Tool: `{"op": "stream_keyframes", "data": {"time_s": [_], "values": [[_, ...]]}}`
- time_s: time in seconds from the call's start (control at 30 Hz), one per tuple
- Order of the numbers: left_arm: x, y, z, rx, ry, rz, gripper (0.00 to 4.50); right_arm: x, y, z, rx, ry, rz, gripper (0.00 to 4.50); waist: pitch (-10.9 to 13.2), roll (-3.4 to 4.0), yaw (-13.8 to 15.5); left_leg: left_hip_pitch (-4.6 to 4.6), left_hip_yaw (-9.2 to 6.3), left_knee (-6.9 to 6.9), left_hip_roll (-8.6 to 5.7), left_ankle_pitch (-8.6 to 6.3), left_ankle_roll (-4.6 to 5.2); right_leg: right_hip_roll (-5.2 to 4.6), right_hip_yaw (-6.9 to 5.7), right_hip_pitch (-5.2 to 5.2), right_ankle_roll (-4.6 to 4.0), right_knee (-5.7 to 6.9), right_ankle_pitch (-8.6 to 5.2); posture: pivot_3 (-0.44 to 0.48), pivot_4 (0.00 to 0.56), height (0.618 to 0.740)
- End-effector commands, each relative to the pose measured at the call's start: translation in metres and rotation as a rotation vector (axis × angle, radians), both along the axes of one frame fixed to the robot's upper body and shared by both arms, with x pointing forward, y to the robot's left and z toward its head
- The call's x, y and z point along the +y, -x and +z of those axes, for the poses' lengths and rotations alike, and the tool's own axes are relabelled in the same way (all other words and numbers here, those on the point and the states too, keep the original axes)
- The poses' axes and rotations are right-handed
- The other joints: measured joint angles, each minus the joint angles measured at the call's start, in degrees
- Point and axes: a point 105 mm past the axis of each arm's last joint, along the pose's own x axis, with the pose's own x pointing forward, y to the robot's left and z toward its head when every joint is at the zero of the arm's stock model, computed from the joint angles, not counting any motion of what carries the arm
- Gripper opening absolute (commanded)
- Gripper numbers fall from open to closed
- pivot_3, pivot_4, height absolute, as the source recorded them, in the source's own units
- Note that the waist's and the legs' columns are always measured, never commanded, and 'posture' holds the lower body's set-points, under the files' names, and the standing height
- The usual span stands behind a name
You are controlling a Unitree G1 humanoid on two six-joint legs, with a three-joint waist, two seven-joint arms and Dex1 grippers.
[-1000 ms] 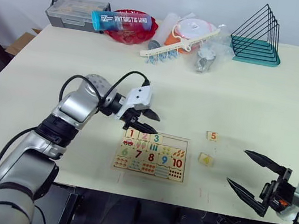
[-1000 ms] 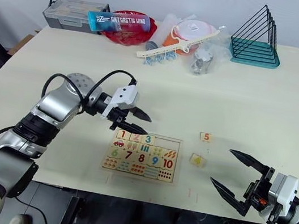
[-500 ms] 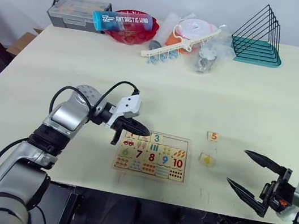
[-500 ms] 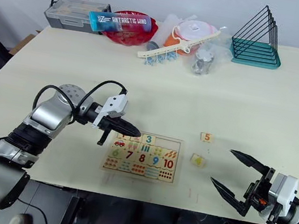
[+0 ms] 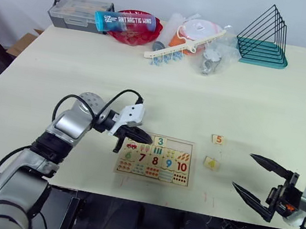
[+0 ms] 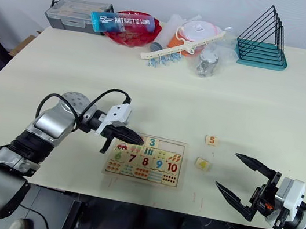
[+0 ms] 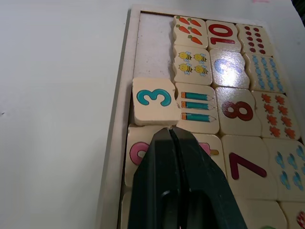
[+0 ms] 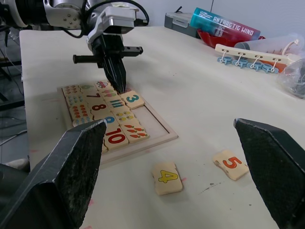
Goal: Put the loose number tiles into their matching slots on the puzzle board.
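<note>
The puzzle board (image 7: 118, 86) lies near the table's front edge, with the digit pieces 6 to 10 in place. My left gripper (image 5: 148, 138) is shut and empty, its tips (image 7: 170, 132) resting on the top row over a tile with a pink digit (image 7: 138, 153). Tile 3 (image 7: 152, 100) sits beside the tips, slightly skewed in its slot. The two slots (image 7: 153, 43) past it are bare. Tile 5 (image 5: 217, 139) and tile 4 (image 5: 210, 163) lie loose on the table right of the board. My right gripper (image 5: 259, 182) hangs open over the table's front right part.
Along the far edge stand a grey box (image 5: 76, 12), a blue bottle (image 5: 124, 20) across a red bowl (image 5: 132, 33), an orange and white container (image 5: 196, 32), a plastic bag (image 5: 212, 60) and a teal wire rack (image 5: 263, 39). The table's front edge runs just below the board.
My left gripper has gone from open above the top row to shut, turned at the wrist, and settled low onto the row's left tiles. The right gripper and loose tiles have not moved.
</note>
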Motion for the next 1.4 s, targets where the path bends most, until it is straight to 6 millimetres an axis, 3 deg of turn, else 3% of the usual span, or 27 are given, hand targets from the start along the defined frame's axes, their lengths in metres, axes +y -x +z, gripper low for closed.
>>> {"op": "stream_keyframes", "data": {"time_s": [0.03,0.53,0.93,1.4], "values": [[0.000,-0.003,0.002,-0.026,-0.004,0.003,0.02,-0.001,0.002,0.008,-0.038,0.009,0.005,4.50,0.00,0.00,-0.01,0.01,-0.01,0.00,0.00,0.00,0.00,0.00,0.00,0.00,0.00,0.00,0.00,0.000,0.150,0.740],[0.003,-0.004,0.003,-0.028,-0.009,0.000,0.02,0.000,0.003,0.007,-0.035,0.006,0.005,4.50,-0.01,0.01,-0.01,0.03,0.00,0.00,0.00,0.00,0.00,0.00,0.00,0.01,0.00,0.01,0.00,0.000,0.150,0.740],[0.003,0.000,0.047,0.023,0.229,0.057,0.02,-0.001,0.002,0.006,-0.022,-0.011,-0.008,4.50,-0.01,0.01,-0.07,0.02,-0.01,0.00,0.02,0.00,0.00,0.00,0.00,0.01,0.00,0.01,0.00,0.000,0.150,0.740],[0.038,0.001,0.052,-0.019,0.380,0.396,0.02,-0.027,-0.022,0.009,0.055,-0.073,-0.187,4.50,-0.01,0.01,0.05,0.05,0.00,-0.01,0.15,0.00,-0.01,-0.04,0.06,0.01,-0.01,0.00,0.00,0.000,0.150,0.740]]}}
